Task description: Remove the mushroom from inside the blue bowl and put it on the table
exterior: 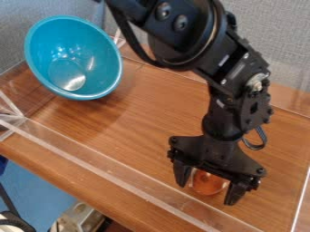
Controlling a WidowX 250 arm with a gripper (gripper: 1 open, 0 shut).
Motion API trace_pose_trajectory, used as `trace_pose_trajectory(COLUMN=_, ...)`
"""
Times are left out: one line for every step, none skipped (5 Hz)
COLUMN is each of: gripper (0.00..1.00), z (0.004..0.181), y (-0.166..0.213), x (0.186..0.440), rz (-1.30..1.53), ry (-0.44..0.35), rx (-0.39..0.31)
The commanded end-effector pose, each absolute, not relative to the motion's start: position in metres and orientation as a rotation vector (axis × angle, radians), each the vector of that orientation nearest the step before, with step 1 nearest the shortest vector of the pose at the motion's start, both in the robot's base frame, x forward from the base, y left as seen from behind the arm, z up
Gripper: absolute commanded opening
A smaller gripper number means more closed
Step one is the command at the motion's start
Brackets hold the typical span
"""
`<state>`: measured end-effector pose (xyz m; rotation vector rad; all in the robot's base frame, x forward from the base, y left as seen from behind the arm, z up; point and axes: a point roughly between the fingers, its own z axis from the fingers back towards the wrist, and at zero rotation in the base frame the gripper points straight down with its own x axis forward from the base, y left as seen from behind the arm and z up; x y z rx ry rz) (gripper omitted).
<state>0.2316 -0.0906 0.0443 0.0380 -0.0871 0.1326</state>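
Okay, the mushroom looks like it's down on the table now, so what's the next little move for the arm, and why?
Probably lift straight up. The gripper has its jaws spread wide around the mushroom, which sits low on the table, well away from the blue bowl. Rising vertically should clear it without knocking it.

We see a pale wall (pixel 285 36) behind, and a blurred white object (pixel 75 217) below the near edge.

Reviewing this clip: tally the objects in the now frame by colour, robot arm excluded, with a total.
Turquoise-blue: 1, the blue bowl, tipped on its side at the far left of the table.
Reddish-brown: 1, the mushroom, on the tabletop between the open jaws of the gripper.
Total: 2
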Motion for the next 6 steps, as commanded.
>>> trace_pose_trajectory(gripper=1.00, z=0.063, y=-0.082, x=0.242, rz=0.155, ry=-0.142, rx=0.023)
trace_pose_trajectory(gripper=1.00, z=0.080, y=-0.072, x=0.246, rz=0.168, ry=-0.176, rx=0.018)
trace_pose_trajectory(gripper=1.00, z=0.098, y=-0.058, x=0.253, rz=0.192, ry=-0.217, rx=0.014)
trace_pose_trajectory(gripper=1.00, z=0.094, y=-0.050, x=0.260, rz=0.198, ry=-0.223, rx=0.018)
trace_pose_trajectory(gripper=1.00, z=0.092, y=-0.045, x=0.263, rz=0.191, ry=-0.219, rx=0.022)
trace_pose_trajectory(gripper=1.00, z=0.088, y=-0.042, x=0.265, rz=0.182, ry=-0.214, rx=0.024)
